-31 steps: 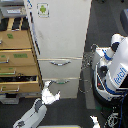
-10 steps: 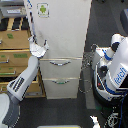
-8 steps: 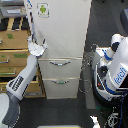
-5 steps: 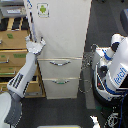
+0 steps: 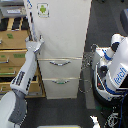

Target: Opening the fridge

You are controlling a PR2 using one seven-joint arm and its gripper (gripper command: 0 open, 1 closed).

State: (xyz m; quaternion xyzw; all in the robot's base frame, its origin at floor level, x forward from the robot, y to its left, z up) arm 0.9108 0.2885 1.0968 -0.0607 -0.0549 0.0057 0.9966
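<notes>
One tall white fridge (image 5: 62, 40) at frame centre, upper door shut, green-figure sticker top left, two bar-handled drawers below. Arm reaches up from lower left; gripper (image 5: 36, 44) at door's left edge, opening indiscernible.

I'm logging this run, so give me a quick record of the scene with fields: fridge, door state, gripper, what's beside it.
fridge: tall, white, sticker near the top of the upper door
door: looks closed, no gap visible
drawers: two below the door, both shut, each with a bar handle
gripper: at the door's edge on the exterior view's left; open or shut cannot be told
cabinet: tan wood, on the exterior view's left of the fridge
other robot: white, on the exterior view's right
</notes>
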